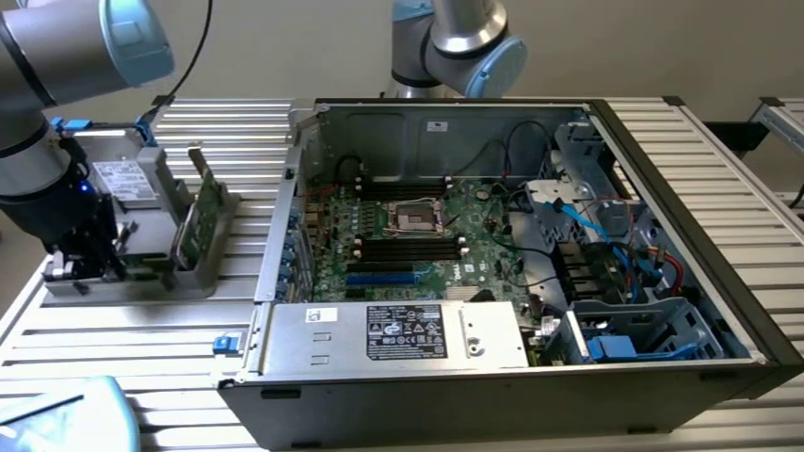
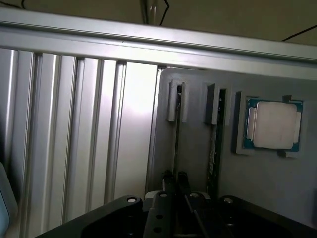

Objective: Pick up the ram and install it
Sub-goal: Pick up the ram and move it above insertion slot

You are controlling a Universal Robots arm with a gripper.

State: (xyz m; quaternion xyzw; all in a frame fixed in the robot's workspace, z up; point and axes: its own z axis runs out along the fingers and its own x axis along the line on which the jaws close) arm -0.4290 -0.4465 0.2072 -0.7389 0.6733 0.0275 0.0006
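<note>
Jaws nearly closed, pinching the ram [image 2: 177, 141]; it stands on edge, lengthwise along the holder [image 2: 195, 144] slot.

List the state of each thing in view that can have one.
the ram: on edge in its holder slot, gripped.
gripper: fingers shut on the ram.
processor chip: flat in its holder recess.
green board: upright in the holder.
computer case: open, inside exposed.
</note>
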